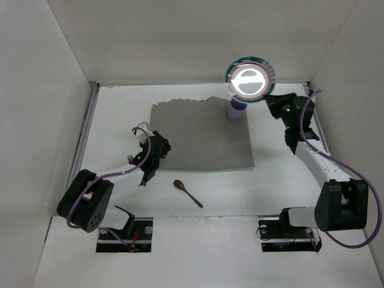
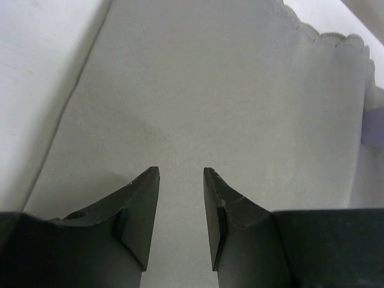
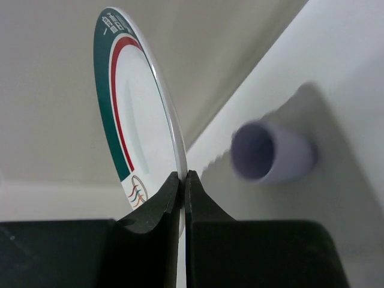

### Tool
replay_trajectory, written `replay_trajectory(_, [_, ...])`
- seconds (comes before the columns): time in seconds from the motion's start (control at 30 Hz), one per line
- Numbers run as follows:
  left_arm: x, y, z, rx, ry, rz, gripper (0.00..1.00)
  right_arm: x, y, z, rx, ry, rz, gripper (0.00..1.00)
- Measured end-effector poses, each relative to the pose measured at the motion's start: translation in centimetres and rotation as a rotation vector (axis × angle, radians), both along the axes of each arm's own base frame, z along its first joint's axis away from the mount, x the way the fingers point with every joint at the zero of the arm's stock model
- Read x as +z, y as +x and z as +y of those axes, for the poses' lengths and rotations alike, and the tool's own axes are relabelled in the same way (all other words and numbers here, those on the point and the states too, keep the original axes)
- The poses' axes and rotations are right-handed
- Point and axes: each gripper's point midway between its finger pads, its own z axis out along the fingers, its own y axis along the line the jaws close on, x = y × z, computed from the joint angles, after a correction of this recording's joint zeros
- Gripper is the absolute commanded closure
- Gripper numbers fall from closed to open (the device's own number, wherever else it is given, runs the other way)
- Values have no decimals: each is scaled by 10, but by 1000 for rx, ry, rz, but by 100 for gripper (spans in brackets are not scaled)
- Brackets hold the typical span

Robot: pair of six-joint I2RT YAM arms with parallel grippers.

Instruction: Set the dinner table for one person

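Observation:
My right gripper [image 1: 269, 99] [image 3: 183, 174] is shut on the rim of a white plate [image 1: 250, 80] [image 3: 135, 114] with green and red bands. It holds the plate roughly flat in the air above the far right of the dinner table [image 1: 270, 186]. A lilac cup [image 1: 237, 109] [image 3: 273, 153] stands on the far right corner of the grey mat [image 1: 201, 135] [image 2: 210, 90], just below the plate. My left gripper [image 1: 163, 147] [image 2: 181, 173] is open and empty, low over the mat's left part. A wooden spoon [image 1: 188, 193] lies on the table in front of the mat.
White walls [image 1: 60, 72] close the table in on the left, the back and the right. The mat's far edge [image 2: 327, 39] is scalloped. Bare table surface [image 1: 120, 114] lies left of the mat.

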Motion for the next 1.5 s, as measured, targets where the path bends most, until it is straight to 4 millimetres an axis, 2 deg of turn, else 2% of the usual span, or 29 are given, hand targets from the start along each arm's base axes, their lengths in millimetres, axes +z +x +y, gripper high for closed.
replay_trajectory(0.1, [7,3,10,27,-7,-14,67,4,-12,79,201,-68,-8,96])
replay_trajectory(0.2, [18,6,20,59,-13,-40,67,-7,-26,137,354,-128,20,95])
replay_trajectory(0.33, [30,7,31,94,-19,-72,67,-42,-31,188,470,-198,96,95])
replay_trajectory(0.5, [34,4,48,138,-16,-86,66,-107,-34,228,561,-260,232,95])
replay_trajectory(0.63, [33,2,55,158,-6,-82,66,-151,-40,236,586,-293,336,95])
replay_trajectory(0.73, [33,2,54,157,-5,-80,66,-167,-41,233,580,-308,374,95])
replay_trajectory(0.9, [28,2,53,154,1,-69,66,-179,-38,229,554,-325,398,92])
replay_trajectory(1.23, [24,1,49,141,6,-58,66,-190,-39,224,534,-331,425,79])
replay_trajectory(1.37, [20,0,47,135,10,-46,66,-206,-47,214,520,-367,473,70])
replay_trajectory(1.43, [19,0,46,131,12,-43,66,-209,-49,210,519,-393,486,63])
replay_trajectory(1.5, [19,0,46,130,11,-43,66,-211,-50,207,521,-419,489,61])
